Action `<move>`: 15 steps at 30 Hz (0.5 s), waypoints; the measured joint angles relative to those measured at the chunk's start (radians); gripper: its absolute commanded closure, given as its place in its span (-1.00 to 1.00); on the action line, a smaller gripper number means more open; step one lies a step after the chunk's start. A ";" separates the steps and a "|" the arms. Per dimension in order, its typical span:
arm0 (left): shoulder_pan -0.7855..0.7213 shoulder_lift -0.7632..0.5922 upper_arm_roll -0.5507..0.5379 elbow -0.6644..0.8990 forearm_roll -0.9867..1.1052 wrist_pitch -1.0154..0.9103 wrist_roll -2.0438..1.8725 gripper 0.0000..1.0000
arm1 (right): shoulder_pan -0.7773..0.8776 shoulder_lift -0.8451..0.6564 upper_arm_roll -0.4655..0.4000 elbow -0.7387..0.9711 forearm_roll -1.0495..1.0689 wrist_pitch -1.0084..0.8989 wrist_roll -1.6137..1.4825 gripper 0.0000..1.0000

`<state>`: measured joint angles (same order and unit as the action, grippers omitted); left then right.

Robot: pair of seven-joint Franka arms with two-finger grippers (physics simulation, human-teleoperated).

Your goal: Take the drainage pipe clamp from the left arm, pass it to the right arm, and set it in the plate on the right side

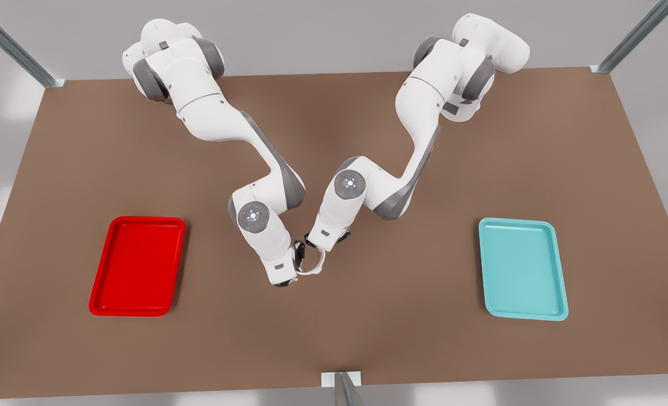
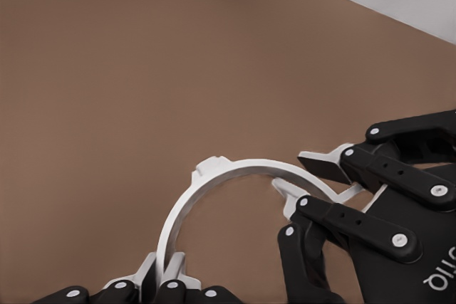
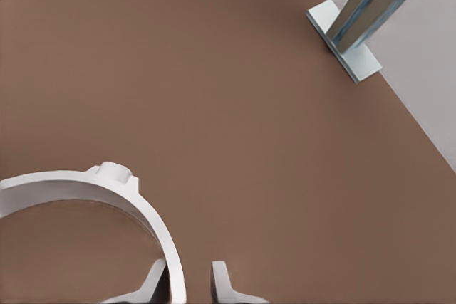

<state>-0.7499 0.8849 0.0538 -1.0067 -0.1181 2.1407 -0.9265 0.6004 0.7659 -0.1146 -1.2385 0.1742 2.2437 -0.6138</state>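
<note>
The white half-ring drainage pipe clamp [image 1: 313, 269] hangs just above the table's middle, between both grippers. My left gripper [image 1: 318, 246], on the arm at the front view's right, is shut on one tabbed end of the clamp [image 2: 214, 176], seen at my left gripper [image 2: 165, 286]. My right gripper [image 1: 299, 260] straddles the other end, open, with a gap beside the strap [image 3: 135, 197] at one finger [image 3: 219, 279]. The left wrist view shows the right gripper [image 2: 306, 179] around that end. The red plate [image 1: 136, 265] lies at the front view's left.
A teal tray [image 1: 522, 269] lies on the brown table at the front view's right. A metal post on a white base [image 1: 340, 379] stands at the near table edge, also visible as the post [image 3: 356, 26]. More posts stand at the far corners.
</note>
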 measured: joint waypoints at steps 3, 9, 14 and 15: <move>0.000 0.000 0.000 0.000 0.000 0.000 -0.002 0.57 | 0.002 -0.001 0.000 0.000 -0.009 0.002 -0.003 0.57; 0.000 0.002 0.001 -0.002 -0.020 0.013 0.014 -1.00 | 0.002 -0.004 0.000 0.000 -0.015 0.005 -0.004 0.57; 0.026 -0.011 0.002 -0.007 -0.025 0.008 0.032 -1.00 | 0.001 -0.005 0.001 0.001 -0.014 0.006 -0.004 0.57; 0.033 -0.017 0.002 -0.008 -0.022 0.000 0.033 -1.00 | 0.000 -0.005 0.001 0.001 -0.014 0.006 -0.004 0.57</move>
<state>-0.7170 0.8682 0.0560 -1.0144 -0.1403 2.1405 -0.8934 0.6008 0.7608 -0.1138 -1.2380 0.1598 2.2497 -0.6182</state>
